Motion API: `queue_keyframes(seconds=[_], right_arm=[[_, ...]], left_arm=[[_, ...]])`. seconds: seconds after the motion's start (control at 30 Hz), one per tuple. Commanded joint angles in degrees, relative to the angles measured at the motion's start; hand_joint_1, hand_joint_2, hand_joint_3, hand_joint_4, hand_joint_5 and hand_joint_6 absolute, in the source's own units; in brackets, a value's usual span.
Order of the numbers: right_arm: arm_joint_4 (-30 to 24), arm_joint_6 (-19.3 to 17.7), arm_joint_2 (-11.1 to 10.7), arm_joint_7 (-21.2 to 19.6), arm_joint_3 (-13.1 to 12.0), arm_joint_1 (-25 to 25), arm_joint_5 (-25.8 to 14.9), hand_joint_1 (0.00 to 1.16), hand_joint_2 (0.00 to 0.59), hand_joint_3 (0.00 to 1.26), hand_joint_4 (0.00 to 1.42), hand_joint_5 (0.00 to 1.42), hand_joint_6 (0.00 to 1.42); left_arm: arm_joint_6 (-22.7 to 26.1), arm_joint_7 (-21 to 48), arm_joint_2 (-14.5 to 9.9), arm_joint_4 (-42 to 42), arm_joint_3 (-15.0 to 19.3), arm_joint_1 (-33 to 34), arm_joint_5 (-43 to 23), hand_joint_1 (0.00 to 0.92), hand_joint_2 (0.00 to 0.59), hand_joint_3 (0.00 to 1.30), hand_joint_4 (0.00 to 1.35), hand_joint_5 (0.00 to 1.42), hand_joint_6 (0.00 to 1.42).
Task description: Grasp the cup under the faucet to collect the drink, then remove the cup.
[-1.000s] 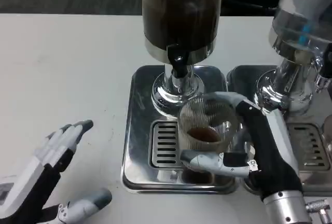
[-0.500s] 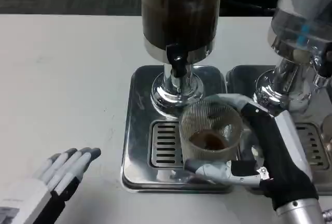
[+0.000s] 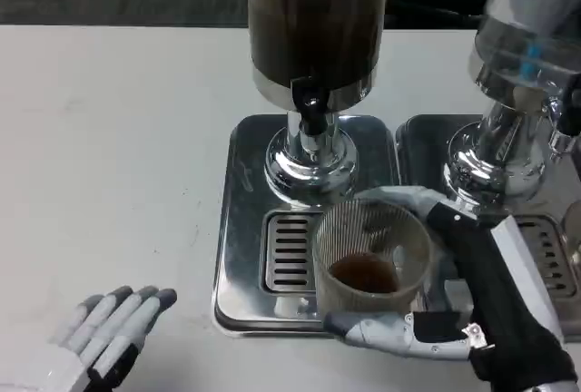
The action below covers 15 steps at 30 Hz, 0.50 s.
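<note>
Now withdrawing: cup (image 3: 370, 260) leaving the faucet (image 3: 311, 112), drink collected.

Right hand (image 3: 454, 301) is gripping the ribbed clear cup, fingers (image 3: 386, 327) wrapping its near side and far rim. Compared with a second ago, the cup is sitting nearer the robot, over the front edge of the drip tray (image 3: 238, 229), no longer beneath the spout. Dark liquid is covering its bottom, so filling looks finished; removal is underway. Left hand (image 3: 113, 328) is hovering open above the counter (image 3: 109, 138), fingers apart, holding nothing, drawn lower in frame than before.
</note>
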<state>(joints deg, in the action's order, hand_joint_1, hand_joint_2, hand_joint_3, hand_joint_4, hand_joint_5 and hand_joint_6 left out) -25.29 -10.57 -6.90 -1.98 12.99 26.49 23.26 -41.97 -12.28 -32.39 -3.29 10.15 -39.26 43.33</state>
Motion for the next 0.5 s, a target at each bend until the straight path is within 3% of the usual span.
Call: queue_keyframes(seconds=[0.03, 0.5], right_arm=[[-2.7, -1.8, -0.2, 0.2, 0.3, 0.8, -1.2, 1.04, 0.086, 0.79, 0.89, 1.01, 1.42], [-4.1, -2.0, -0.4, 0.5, 0.8, 2.3, -1.2, 1.03, 0.086, 0.79, 0.89, 1.01, 1.42]], left_arm=[[0.5, -1.6, 0.1, -0.6, -0.1, -1.5, 1.0, 0.000, 0.122, 0.00, 0.00, 0.00, 0.00], [2.1, -2.9, 0.6, -1.8, 0.0, -2.6, 1.8, 0.000, 0.122, 0.00, 0.00, 0.00, 0.00]])
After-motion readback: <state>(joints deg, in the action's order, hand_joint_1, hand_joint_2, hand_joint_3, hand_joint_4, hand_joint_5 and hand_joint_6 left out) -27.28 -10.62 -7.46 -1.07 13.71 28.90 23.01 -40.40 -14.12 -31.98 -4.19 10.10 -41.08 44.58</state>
